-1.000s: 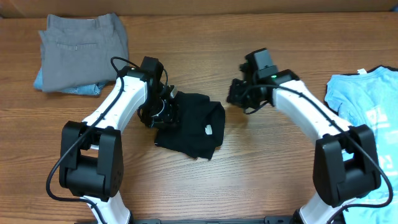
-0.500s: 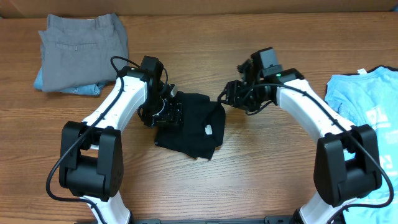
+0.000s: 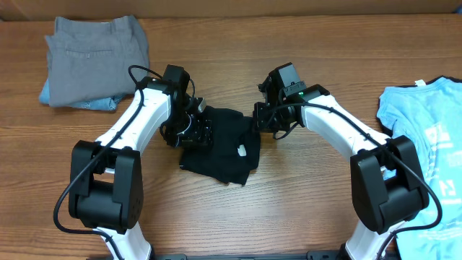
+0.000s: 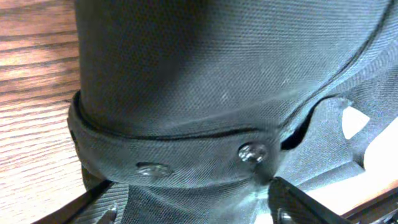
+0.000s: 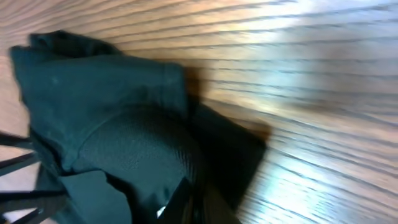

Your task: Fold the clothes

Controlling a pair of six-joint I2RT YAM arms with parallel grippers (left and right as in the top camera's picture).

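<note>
Black denim garment point(image 3: 224, 148) lies bunched in the middle of the wooden table point(image 3: 303, 206). It looks thick, sturdy and fairly stiff (a denim weave), so I would hold it at the hems or corners. The left gripper point(image 3: 189, 130) is at its left edge and the right gripper point(image 3: 261, 121) at its right edge. The left jaws are part open and the right jaws are shut. Farther away lie folded grey trousers point(image 3: 94, 50).

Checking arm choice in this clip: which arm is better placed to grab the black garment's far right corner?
Right, probably. The right fingers sit at that corner of the black garment, with fabric close in its wrist view. The left fingers are buried in the opposite edge.
</note>
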